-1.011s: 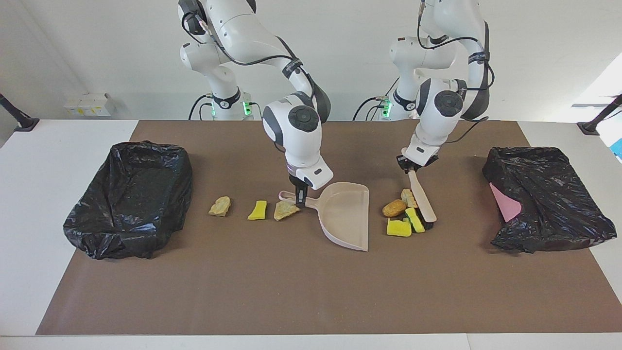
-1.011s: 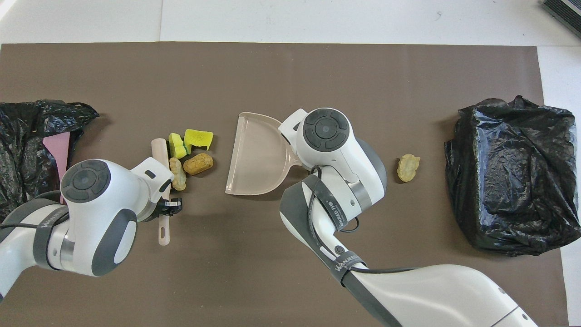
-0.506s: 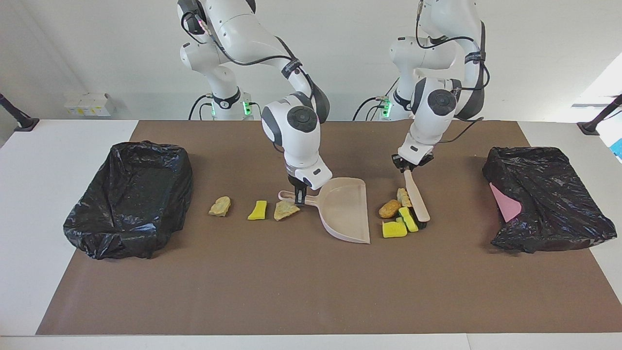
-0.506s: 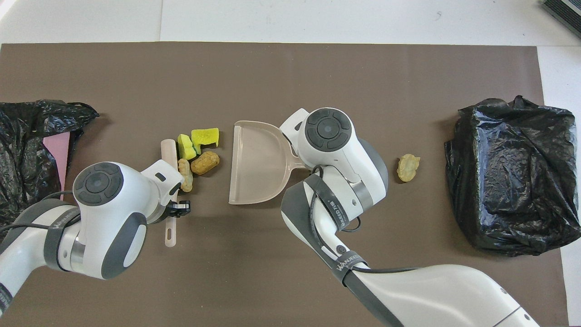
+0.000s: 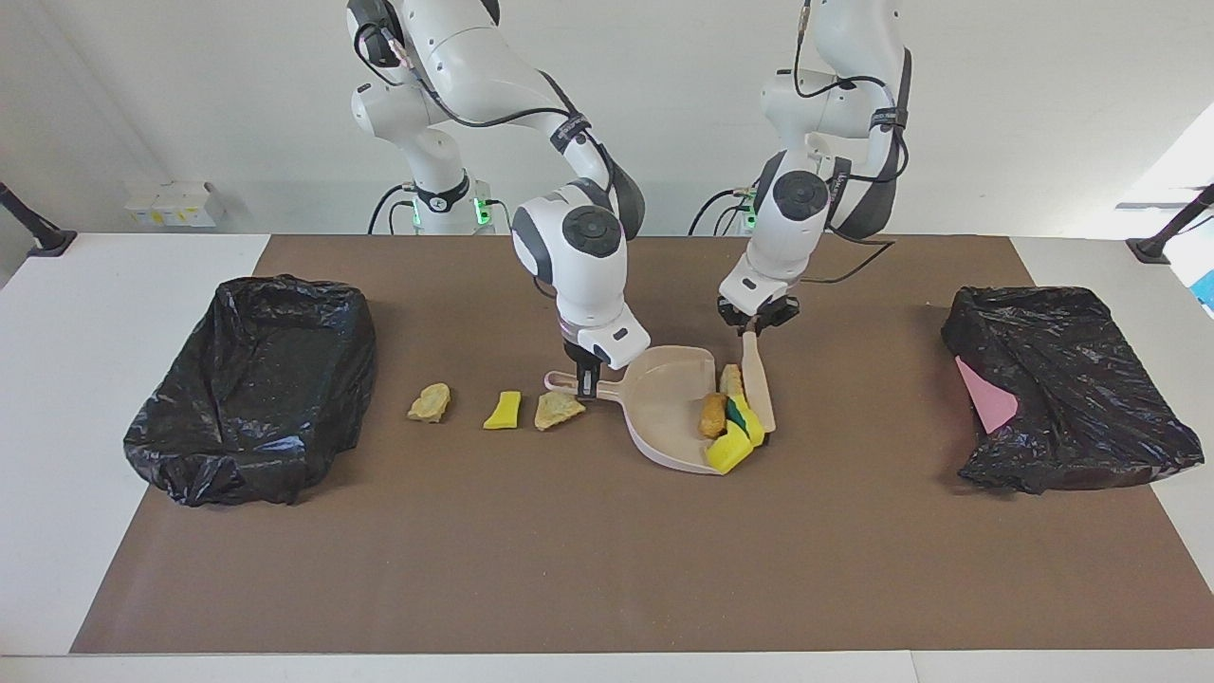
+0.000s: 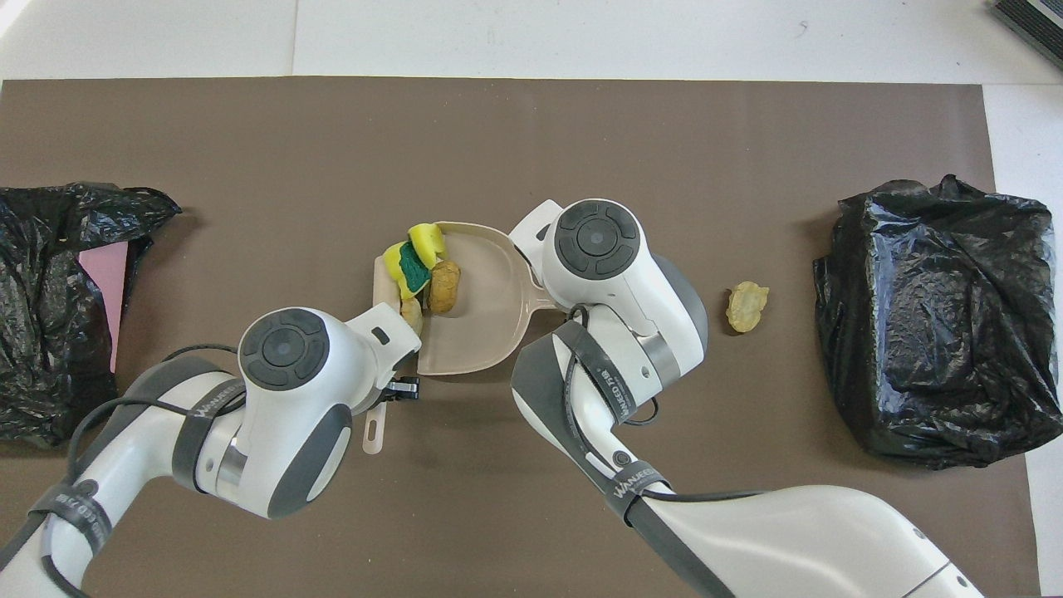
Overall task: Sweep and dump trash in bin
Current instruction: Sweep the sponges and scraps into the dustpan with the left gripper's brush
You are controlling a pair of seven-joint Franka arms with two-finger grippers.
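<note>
My right gripper (image 5: 585, 384) is shut on the handle of the beige dustpan (image 5: 664, 417), which rests on the mat. My left gripper (image 5: 752, 327) is shut on the beige brush (image 5: 759, 379) and holds its bristles against the pan's mouth. An orange-brown lump (image 5: 712, 415), two yellow sponge chunks (image 5: 728, 453) and a beige lump (image 5: 730, 379) are bunched in the mouth, between brush and pan. In the overhead view they lie on the pan's (image 6: 482, 307) open edge (image 6: 443, 285). Two beige lumps (image 5: 430, 402) (image 5: 558, 410) and a yellow chunk (image 5: 502, 411) lie beside the pan's handle.
A bin lined with a black bag (image 5: 256, 379) stands at the right arm's end of the table. Another black-bagged bin (image 5: 1072, 398) with something pink (image 5: 986, 398) in it stands at the left arm's end. A brown mat (image 5: 607, 569) covers the table.
My left gripper has swept the brush toward the dustpan and pushed the bunch of trash into its mouth. The dustpan and the three loose pieces have stayed put.
</note>
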